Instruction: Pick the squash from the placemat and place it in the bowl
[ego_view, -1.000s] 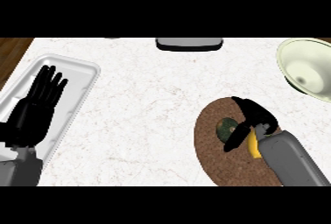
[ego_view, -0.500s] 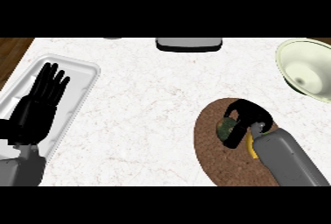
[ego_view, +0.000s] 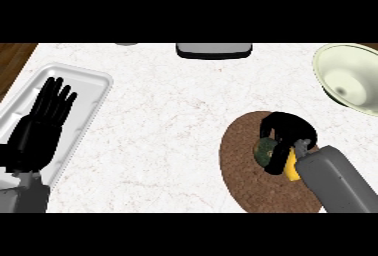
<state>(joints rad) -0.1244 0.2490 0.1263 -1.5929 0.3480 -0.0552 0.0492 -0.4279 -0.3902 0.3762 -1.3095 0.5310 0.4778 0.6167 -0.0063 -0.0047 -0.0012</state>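
A green squash (ego_view: 266, 150) lies beside a yellow fruit on the round brown placemat (ego_view: 247, 177) at the lower right. My right hand (ego_view: 291, 131) covers it from above, fingers and thumb curled round it, so only its left side shows. The pale green bowl (ego_view: 348, 80) stands at the upper right, cut off by the view's edge, apart from the placemat. My left hand (ego_view: 38, 129) rests open with straight fingers over the white tray at the left.
A white rectangular tray (ego_view: 81, 82) lies along the left side of the marbled counter. A grey object (ego_view: 213, 49) sits at the far edge, top centre. Brown wood (ego_view: 13, 60) shows past the counter's upper left corner.
My right hand has come down over the squash and its fingers have curled round it. The left hand has stayed where it was.
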